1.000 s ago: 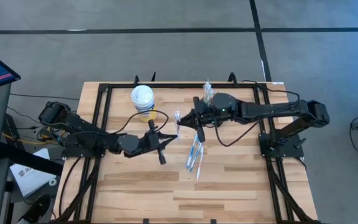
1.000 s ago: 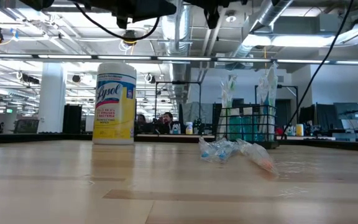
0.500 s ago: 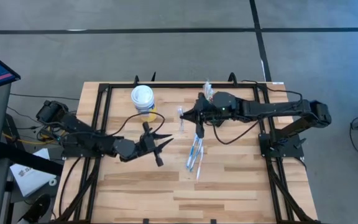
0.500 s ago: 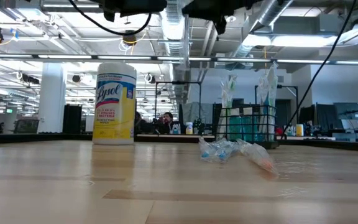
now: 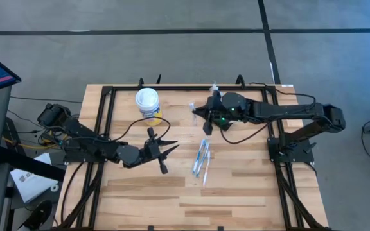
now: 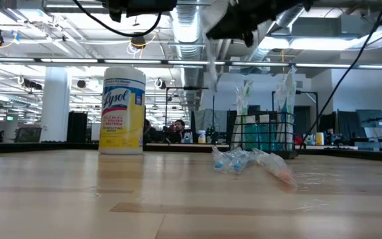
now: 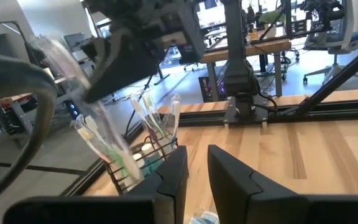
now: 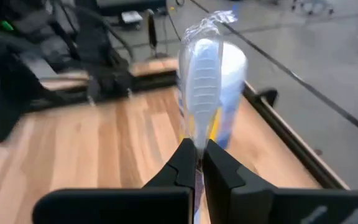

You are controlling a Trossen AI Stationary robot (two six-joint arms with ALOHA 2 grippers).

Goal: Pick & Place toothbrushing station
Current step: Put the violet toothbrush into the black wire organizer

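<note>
Toothbrushing station (image 6: pixel 262 135) — black mesh caddy holding wrapped brushes, near the bench's far edge, right of centre. Right gripper (image 8: pixel 197 163) hovers just beside it, fingers pinching a wrapped toothbrush (image 8: pixel 202 81). Left gripper (image 5: pixel 167 148) — fingers spread, over mid-bench. Loose wrapped toothbrushes (image 5: pixel 201 160) lie at centre; yellow canister (image 5: pixel 148 104) stands far-left.
</note>
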